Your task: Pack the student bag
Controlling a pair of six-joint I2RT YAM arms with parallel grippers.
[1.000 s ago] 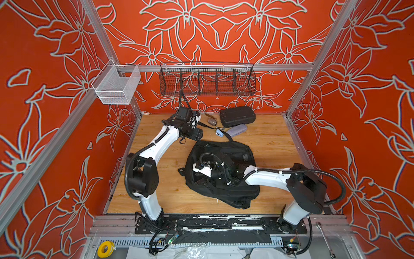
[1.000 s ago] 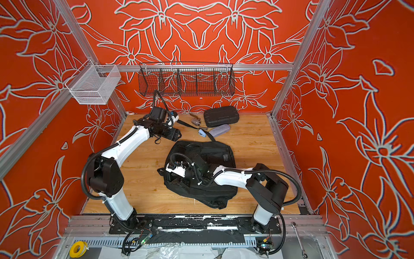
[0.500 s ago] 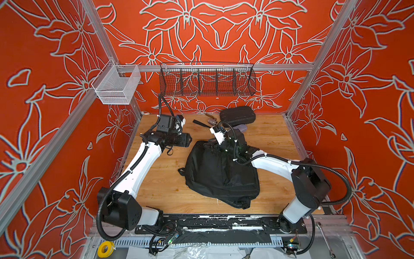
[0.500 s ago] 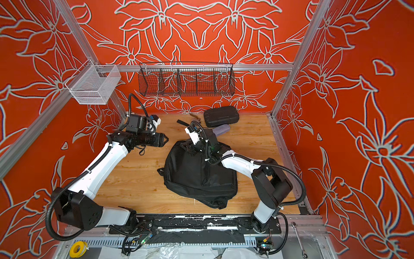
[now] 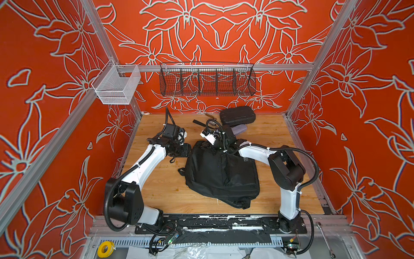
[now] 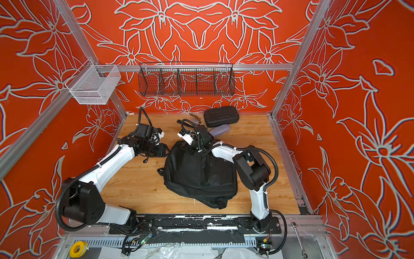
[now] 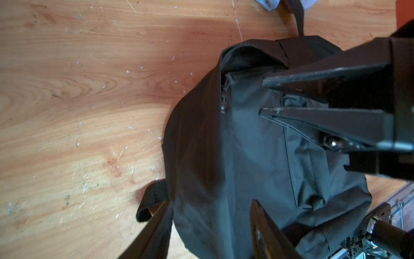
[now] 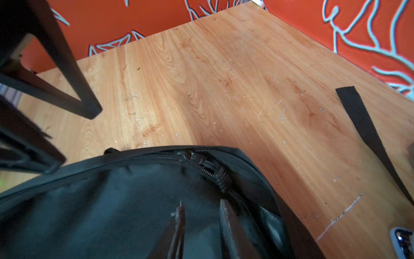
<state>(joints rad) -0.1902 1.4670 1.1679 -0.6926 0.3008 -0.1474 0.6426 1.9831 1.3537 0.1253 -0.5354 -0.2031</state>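
The student bag [image 5: 221, 177] lies on the counter [image 5: 161, 186], under the right end effector [image 8: 201, 208], whose jaws stand narrowly apart; closing here may pinch fabric, not the zipper pull [image 8: 190, 155] just ahead. The left end effector [image 7: 210, 201] hovers beside, jaws apart.

So the black backpack [image 5: 221, 177] was lying flat on the wooden tabletop [image 5: 156, 188], roughly mid-frame in both top views, front pocket up, top end toward the back wall. Soft, kinda slumped, zipper [image 8: 201, 161] curving over the top, strap loop [image 5: 182, 171] poking out left.
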